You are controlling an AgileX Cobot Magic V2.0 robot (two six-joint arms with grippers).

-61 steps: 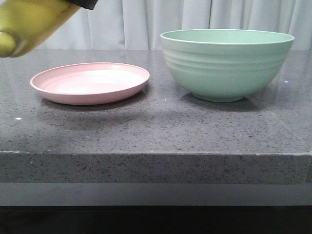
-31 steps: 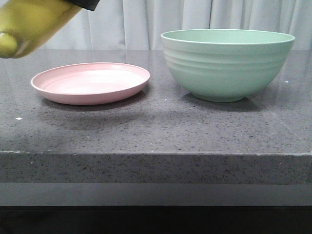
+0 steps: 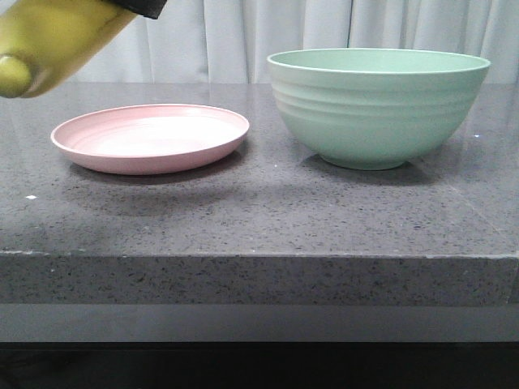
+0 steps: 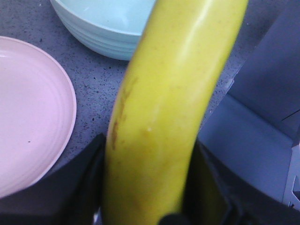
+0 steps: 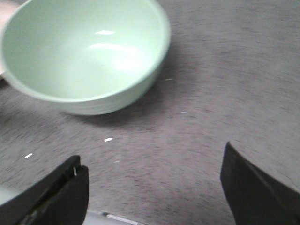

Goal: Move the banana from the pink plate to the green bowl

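My left gripper (image 4: 147, 187) is shut on the yellow banana (image 4: 173, 103) and holds it high in the air. In the front view the banana (image 3: 53, 36) hangs at the top left, above and left of the empty pink plate (image 3: 150, 138). The green bowl (image 3: 377, 105) stands empty to the right of the plate. In the left wrist view the plate (image 4: 28, 112) and the bowl (image 4: 105, 26) lie below the banana. My right gripper (image 5: 152, 183) is open and empty above bare counter, beside the bowl (image 5: 84, 51).
The dark grey speckled counter (image 3: 259, 219) has its front edge close to the camera. A white curtain (image 3: 243, 32) hangs behind it. A grey box-like surface (image 4: 262, 122) shows past the counter's edge in the left wrist view.
The banana in my left gripper has shifted very slightly. The plate and the bowl have not moved.
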